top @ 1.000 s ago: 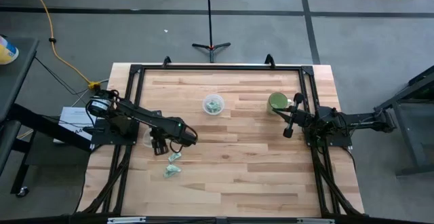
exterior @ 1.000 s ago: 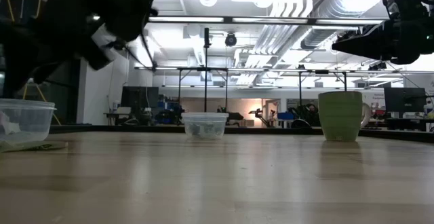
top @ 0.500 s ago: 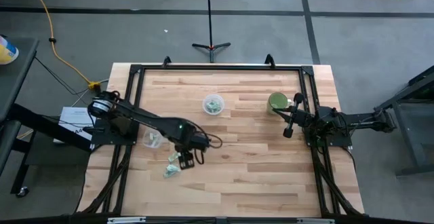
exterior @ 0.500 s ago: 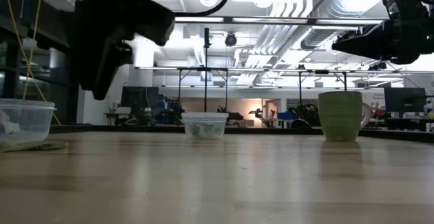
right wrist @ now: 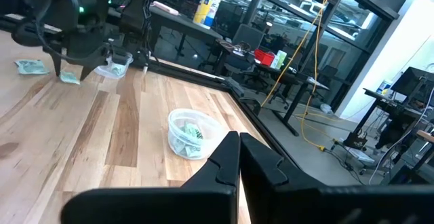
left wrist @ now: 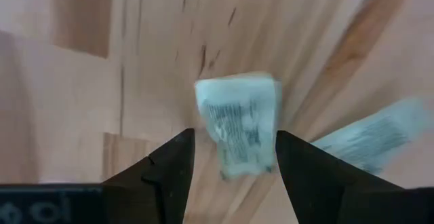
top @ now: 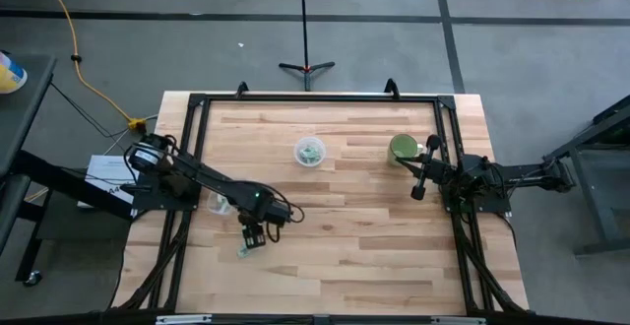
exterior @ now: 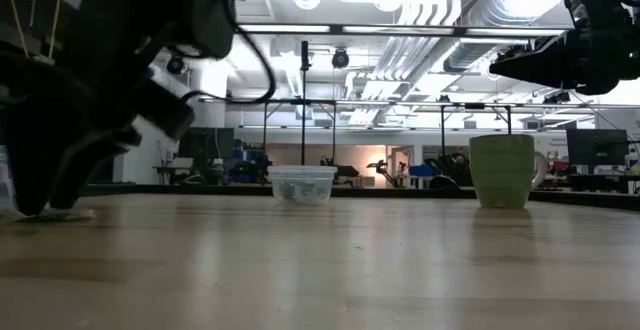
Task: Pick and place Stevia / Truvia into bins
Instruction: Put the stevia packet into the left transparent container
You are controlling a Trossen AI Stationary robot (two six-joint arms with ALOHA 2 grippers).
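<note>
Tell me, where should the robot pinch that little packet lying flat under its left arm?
Probably across its two long edges, coming straight down from above. The packet lies flat on the table, so only its thin edges offer a hold. The left end effector is already open with a finger on each side. A second packet lies beside it, so stay centred.

Two matte-black jointed arms with looping black cables, a tapered two-finger left claw (left wrist: 234,173), blunt-tipped.
</note>
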